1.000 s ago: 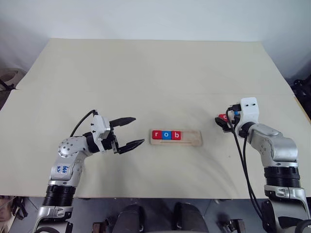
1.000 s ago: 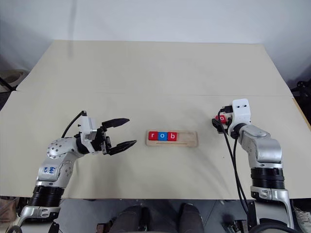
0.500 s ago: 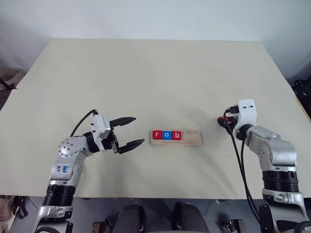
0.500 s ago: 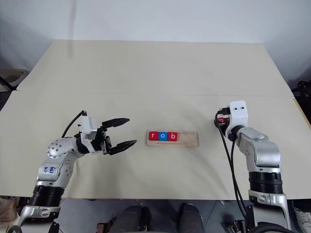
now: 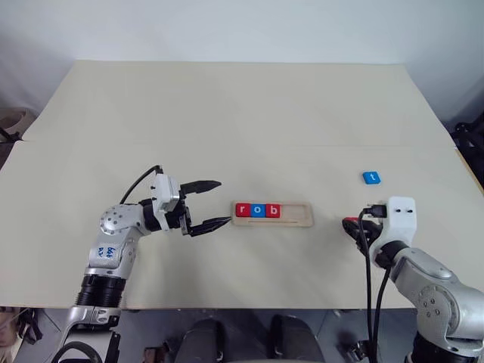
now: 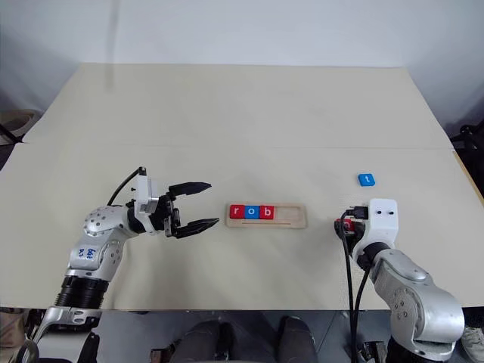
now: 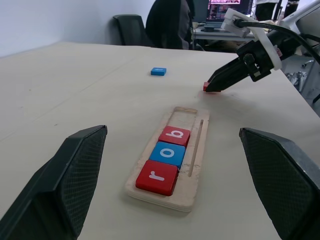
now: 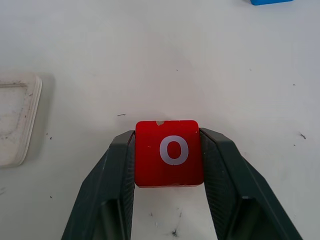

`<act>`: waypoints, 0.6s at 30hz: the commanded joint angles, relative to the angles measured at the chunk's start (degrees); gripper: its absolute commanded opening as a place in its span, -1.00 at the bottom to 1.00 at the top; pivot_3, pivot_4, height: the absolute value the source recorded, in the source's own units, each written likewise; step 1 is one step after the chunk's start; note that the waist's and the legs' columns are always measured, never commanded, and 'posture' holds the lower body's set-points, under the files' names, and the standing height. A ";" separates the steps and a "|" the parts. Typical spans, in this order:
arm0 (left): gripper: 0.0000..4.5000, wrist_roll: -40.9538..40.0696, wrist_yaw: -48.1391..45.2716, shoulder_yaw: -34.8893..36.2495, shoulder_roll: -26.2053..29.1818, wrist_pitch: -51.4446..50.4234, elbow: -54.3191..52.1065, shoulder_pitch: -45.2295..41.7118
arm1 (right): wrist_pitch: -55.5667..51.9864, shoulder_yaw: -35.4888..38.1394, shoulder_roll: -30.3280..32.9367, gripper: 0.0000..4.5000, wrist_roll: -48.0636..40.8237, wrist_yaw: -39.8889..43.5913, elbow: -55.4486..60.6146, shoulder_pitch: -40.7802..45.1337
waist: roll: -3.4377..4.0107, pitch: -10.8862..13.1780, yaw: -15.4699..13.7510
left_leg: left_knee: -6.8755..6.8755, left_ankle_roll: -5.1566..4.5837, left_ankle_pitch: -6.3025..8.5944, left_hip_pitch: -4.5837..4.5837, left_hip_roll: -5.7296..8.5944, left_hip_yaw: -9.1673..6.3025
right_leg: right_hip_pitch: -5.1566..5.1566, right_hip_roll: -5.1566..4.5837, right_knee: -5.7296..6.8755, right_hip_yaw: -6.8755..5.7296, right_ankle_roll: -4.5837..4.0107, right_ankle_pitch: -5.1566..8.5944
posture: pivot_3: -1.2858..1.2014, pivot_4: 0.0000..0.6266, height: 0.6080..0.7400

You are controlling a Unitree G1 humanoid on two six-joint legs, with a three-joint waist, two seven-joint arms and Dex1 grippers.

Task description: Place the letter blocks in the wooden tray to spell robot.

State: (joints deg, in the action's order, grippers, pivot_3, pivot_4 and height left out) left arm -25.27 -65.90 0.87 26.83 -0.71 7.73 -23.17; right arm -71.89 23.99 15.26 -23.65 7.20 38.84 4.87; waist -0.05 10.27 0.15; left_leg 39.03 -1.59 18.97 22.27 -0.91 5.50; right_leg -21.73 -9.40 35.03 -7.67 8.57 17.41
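The wooden tray (image 5: 299,215) lies mid-table with three letter blocks in its left end: red r (image 5: 243,210), blue o (image 5: 258,210), red b (image 5: 273,210). Its right half is bare. My right gripper (image 8: 167,136) is shut on a red o block (image 8: 169,152), low over the table right of the tray (image 8: 15,120); the same block (image 5: 350,224) sits in its fingertips near the front. A blue t block (image 5: 370,178) lies flat on the table beyond it. My left gripper (image 5: 224,202) stands open just left of the tray, pointing along it, holding nothing.
The tan table (image 5: 227,113) stretches wide behind the tray, with a seam across its middle. Its front edge (image 5: 249,306) runs close below both arms. In the left wrist view, office chairs (image 7: 135,27) and a screen stand beyond the far side.
My right gripper closed on the red o block and drew back toward the front edge with it, uncovering the blue t block. My left gripper stays open beside the tray.
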 commanded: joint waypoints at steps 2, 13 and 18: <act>1.00 -1.35 -2.07 0.02 0.71 -1.50 -0.76 -1.15 | -0.22 1.85 3.62 0.37 -2.48 3.56 0.44 0.93 | 0.00 0.00 -0.01 | 0.00 0.00 0.00 0.00 0.01 0.01 | 0.00 0.00 -0.01 0.01 0.00 0.00 | 0.03 -0.52 1.00; 1.00 -1.03 -3.87 0.41 2.12 -1.76 -3.10 0.62 | 31.08 -2.07 37.93 0.98 -2.15 44.34 -17.76 -5.69 | -0.05 0.04 -0.12 | -0.02 -0.09 0.05 -0.01 0.05 0.01 | 0.11 -0.01 -0.21 -0.02 0.04 -0.02 | 0.03 -0.52 1.00; 1.00 -0.87 -3.03 0.27 1.64 -1.71 -4.70 1.39 | 56.01 -10.39 43.95 0.98 4.65 61.39 -35.78 -1.61 | -0.07 0.05 -0.03 | 0.03 -0.08 0.04 -0.08 0.03 0.05 | 0.15 0.00 -0.18 0.00 0.06 -0.03 | 0.03 -0.52 1.00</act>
State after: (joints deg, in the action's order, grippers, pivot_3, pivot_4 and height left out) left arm -25.50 -69.36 0.78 28.25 -2.98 5.66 -22.10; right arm -25.10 15.24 57.49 -21.50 62.66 8.14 1.81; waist -0.12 10.32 0.12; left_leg 39.07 -1.67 19.01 22.20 -0.87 5.58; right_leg -21.58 -9.41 34.84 -7.66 8.65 17.37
